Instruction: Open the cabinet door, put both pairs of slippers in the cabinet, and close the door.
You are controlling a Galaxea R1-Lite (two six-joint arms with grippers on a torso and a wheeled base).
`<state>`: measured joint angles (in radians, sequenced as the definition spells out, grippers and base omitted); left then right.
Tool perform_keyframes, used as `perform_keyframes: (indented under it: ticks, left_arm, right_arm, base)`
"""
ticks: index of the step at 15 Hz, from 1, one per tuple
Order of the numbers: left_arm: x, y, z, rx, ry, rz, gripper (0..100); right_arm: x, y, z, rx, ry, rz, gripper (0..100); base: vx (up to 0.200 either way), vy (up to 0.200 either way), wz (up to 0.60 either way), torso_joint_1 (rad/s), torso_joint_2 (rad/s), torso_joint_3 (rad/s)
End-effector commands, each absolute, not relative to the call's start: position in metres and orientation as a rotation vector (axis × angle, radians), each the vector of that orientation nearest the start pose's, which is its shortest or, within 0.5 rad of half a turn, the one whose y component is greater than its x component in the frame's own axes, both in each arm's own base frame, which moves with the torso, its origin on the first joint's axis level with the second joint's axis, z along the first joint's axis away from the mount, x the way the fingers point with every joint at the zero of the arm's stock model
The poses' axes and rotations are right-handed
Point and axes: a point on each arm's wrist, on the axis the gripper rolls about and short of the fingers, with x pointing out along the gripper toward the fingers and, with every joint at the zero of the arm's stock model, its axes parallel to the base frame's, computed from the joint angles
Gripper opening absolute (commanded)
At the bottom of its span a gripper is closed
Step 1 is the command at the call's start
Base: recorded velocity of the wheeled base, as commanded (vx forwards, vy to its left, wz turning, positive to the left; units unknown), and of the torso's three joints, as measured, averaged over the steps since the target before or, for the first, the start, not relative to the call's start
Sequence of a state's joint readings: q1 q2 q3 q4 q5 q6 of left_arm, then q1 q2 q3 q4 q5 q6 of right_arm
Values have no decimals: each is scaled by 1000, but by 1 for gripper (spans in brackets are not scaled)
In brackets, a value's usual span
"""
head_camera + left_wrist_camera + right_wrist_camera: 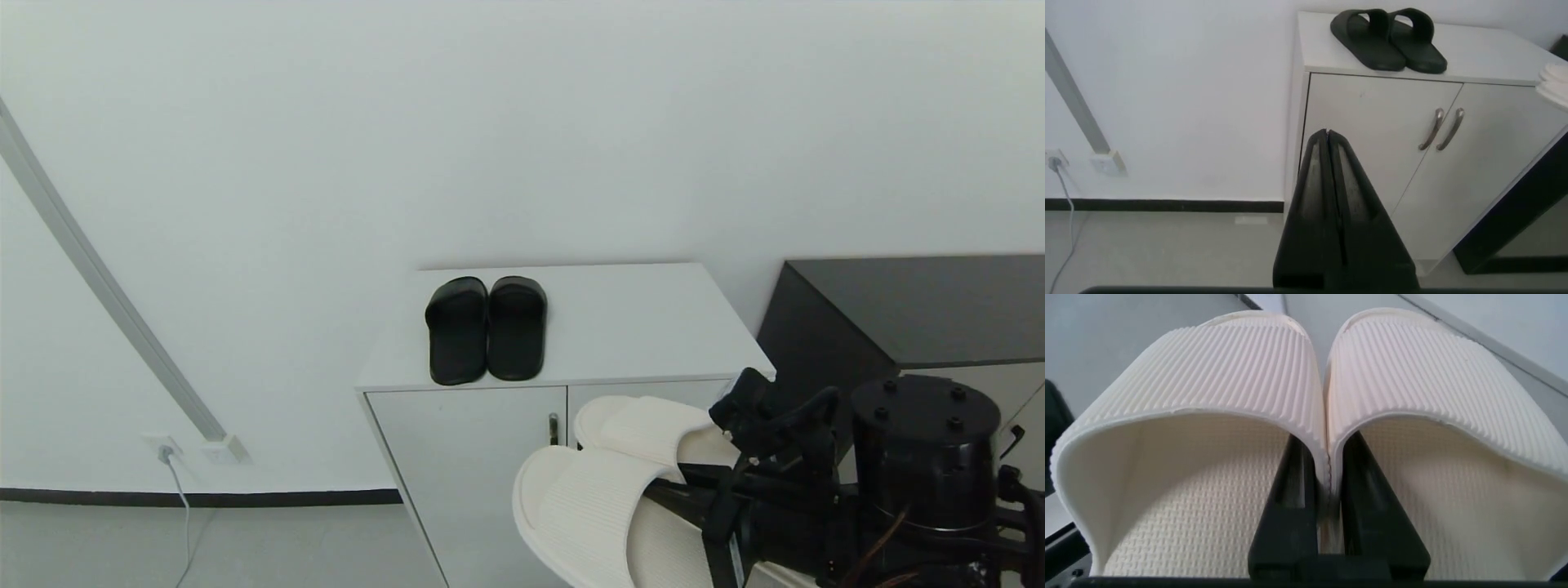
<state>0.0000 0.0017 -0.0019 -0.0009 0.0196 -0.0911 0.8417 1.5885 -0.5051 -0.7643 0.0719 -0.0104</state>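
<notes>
While clamped in the right gripper (1328, 457), raised before the right door of the cabinet (637, 318), just below its top edge: white slippers (1233, 384), side by side, inner edges pressed together between the clenched jaws, toes pointing away from the wrist. On the cabinet top, near the front left: black slippers (486, 328), paired, touching, soles down. Both doors (1372, 139) shut, two handles (1441, 129) side by side at the middle seam. Left gripper (1328, 139) clenched on nothing, fingers flat together, apart from the cabinet and pointing toward its left door. Just right of the cabinet, a dark unit (914, 302). Low on the wall to the left, a socket (166, 447) with a cable.
</notes>
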Motion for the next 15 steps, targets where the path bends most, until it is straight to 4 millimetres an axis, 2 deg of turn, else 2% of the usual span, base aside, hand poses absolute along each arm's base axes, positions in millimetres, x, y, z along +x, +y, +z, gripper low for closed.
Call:
perform_keyframes:
  ticks: [1,11,15]
  left_arm:
    - [-23,0,76,-91,-2,20,0]
    - [-23,1,76,-92,-3,24,0]
    - [-23,1,76,-91,-3,23,0]
  right_arm:
    - [167,192,141,-146,329,914,0]
    - [162,188,136,-153,349,920,0]
    - [160,188,134,-154,338,922,0]
  base:
    - [0,0,0,0,0,0]
    - [0,0,0,0,0,0]
    - [0,0,0,-126,285,159]
